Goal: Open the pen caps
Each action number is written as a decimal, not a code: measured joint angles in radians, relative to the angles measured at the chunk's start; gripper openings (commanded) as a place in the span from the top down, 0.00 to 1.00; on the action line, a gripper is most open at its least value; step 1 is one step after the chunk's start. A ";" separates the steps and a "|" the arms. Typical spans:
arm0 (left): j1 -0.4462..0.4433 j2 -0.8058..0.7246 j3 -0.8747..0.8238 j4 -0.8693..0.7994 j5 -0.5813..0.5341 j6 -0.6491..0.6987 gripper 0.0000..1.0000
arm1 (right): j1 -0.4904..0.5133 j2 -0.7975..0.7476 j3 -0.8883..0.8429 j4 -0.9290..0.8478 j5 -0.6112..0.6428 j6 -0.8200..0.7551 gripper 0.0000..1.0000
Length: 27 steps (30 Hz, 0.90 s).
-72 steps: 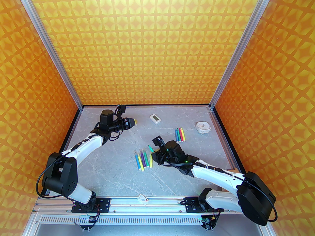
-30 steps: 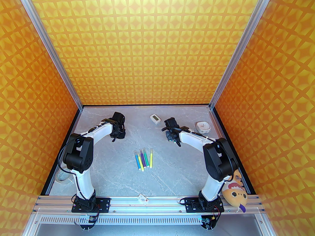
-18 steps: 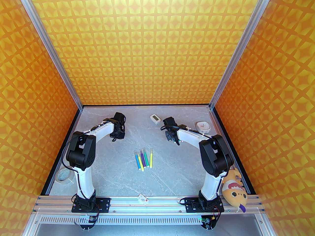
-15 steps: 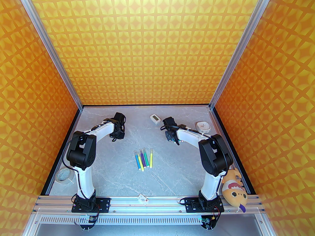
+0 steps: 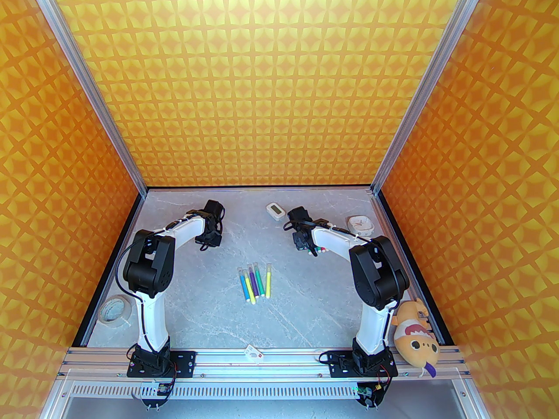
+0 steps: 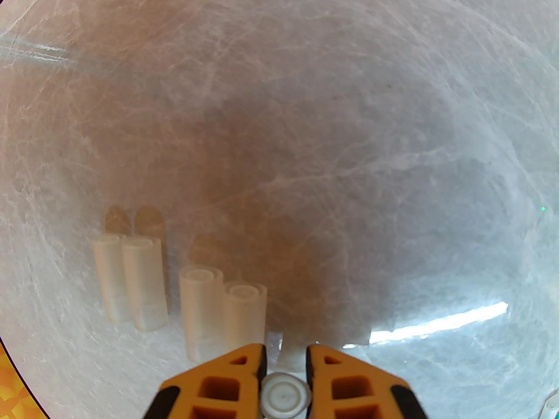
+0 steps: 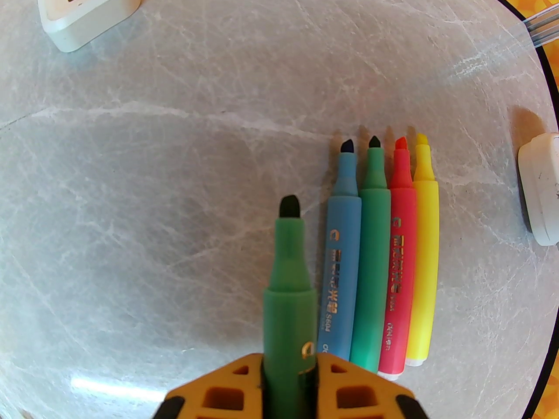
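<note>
Toward the far edge of the table [image 5: 209, 317], left of the middle: gripping one cap [image 6: 286, 397] in the narrow jaws of the left gripper [image 6: 286, 356], end-on to the lens. Just beyond the tips, four loose caps [image 6: 144, 284] lying side by side in two pairs. Probably poised here to set this cap down next to them, keeping caps in a group of their own, well apart from the pens.

Toward the far edge again, right of the middle, between timer [image 7: 87, 2] and clock [image 5: 360, 225]: clamping a green pen [image 7: 290, 286] by the barrel in the right gripper [image 7: 289, 358], jaws narrow, dark tip bare and pointing away. Just beside it, four bare pens [image 7: 371, 255] in blue, green, pink and yellow, touching in a neat row, tips all one way. Apparently held parallel to that row so as to go down as its fifth, on the blue end.

In the middle of the table, five capped pens [image 5: 255, 283] lying close together, pale caps toward the far edge. About half done, by the look of it. Next, probably: release cap and pen at their rows, then back to the middle. Worth watching: round caps rolling on the smooth top, and a bare tip marking it.
</note>
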<state>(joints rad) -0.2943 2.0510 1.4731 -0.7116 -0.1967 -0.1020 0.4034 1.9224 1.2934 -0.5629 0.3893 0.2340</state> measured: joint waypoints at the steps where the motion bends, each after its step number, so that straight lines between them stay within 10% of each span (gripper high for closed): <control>1: 0.000 0.000 0.001 0.000 0.000 0.000 0.82 | 0.000 0.003 0.003 -0.002 0.002 0.000 0.99; 27: 0.000 0.018 0.008 0.000 -0.007 0.006 0.76 | 0.000 0.023 0.023 -0.018 0.008 0.000 0.99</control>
<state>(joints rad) -0.2943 2.0686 1.4815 -0.7113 -0.2035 -0.0956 0.4034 1.9450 1.3167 -0.5812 0.3973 0.2340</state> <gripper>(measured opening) 0.238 0.172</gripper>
